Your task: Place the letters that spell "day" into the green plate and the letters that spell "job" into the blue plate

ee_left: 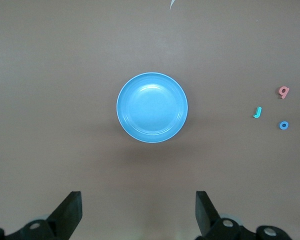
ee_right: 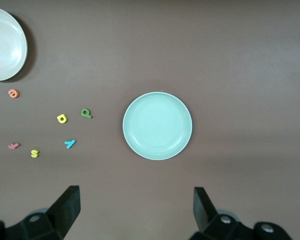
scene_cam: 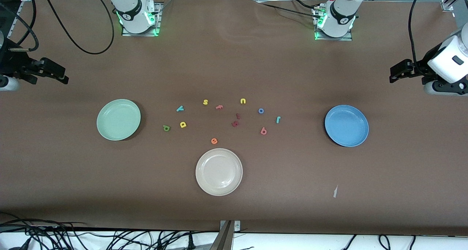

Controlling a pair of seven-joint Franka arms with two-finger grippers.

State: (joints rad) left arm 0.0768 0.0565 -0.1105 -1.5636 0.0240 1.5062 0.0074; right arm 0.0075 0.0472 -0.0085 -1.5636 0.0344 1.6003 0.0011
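Note:
The green plate [scene_cam: 118, 119] [ee_right: 157, 125] lies toward the right arm's end, the blue plate [scene_cam: 346, 125] [ee_left: 152, 107] toward the left arm's end. Between them lie the green d [scene_cam: 166, 128] [ee_right: 86, 113], yellow a [scene_cam: 183, 124] [ee_right: 62, 118] and teal y [scene_cam: 180, 108] [ee_right: 70, 144] by the green plate. The blue o [scene_cam: 261, 110] [ee_left: 284, 125], teal j [scene_cam: 278, 119] [ee_left: 258, 112] and pink b [scene_cam: 263, 131] [ee_left: 284, 91] lie closer to the blue plate. My right gripper [scene_cam: 63, 77] [ee_right: 136, 207] hangs open high above the table by the green plate. My left gripper [scene_cam: 394, 74] [ee_left: 138, 210] hangs open above the blue plate's end. Both hold nothing.
A cream-white plate [scene_cam: 219, 171] sits nearer the front camera than the letters. Other letters lie among them: yellow s [scene_cam: 205, 102], yellow u [scene_cam: 243, 101], orange e [scene_cam: 214, 141], a pink letter [scene_cam: 219, 106], two dark red ones [scene_cam: 236, 120]. A paper scrap [scene_cam: 335, 191] lies near the table's front edge.

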